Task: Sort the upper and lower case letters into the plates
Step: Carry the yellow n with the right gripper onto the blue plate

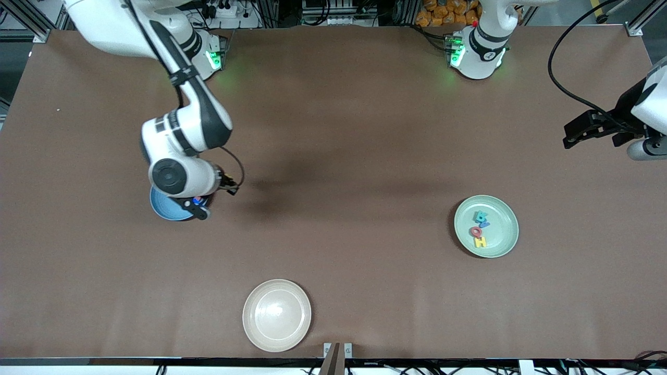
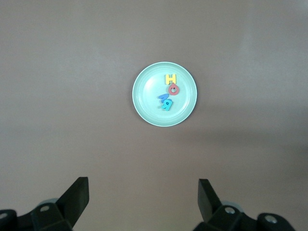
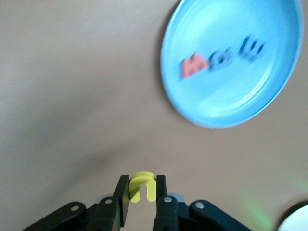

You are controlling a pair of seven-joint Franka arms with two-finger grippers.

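A small yellow letter (image 3: 142, 185), shaped like a lowercase n, is clamped between the fingers (image 3: 124, 195) of the right gripper (image 3: 142, 192), up over the bare table just beside the blue plate (image 3: 231, 62); that plate holds a red letter (image 3: 193, 67) and two blue letters (image 3: 236, 53). The mint plate (image 1: 508, 229), toward the left arm's end, holds a yellow H (image 1: 480, 241), a red O (image 1: 476, 231), a blue letter (image 1: 484, 224) and a teal letter (image 1: 480, 215); bare brown surface (image 1: 354, 172) lies wide between the plates. The left gripper (image 2: 143, 199) waits high over that surface, fingers apart. A cream plate (image 1: 276, 314) sits near the camera-side edge.
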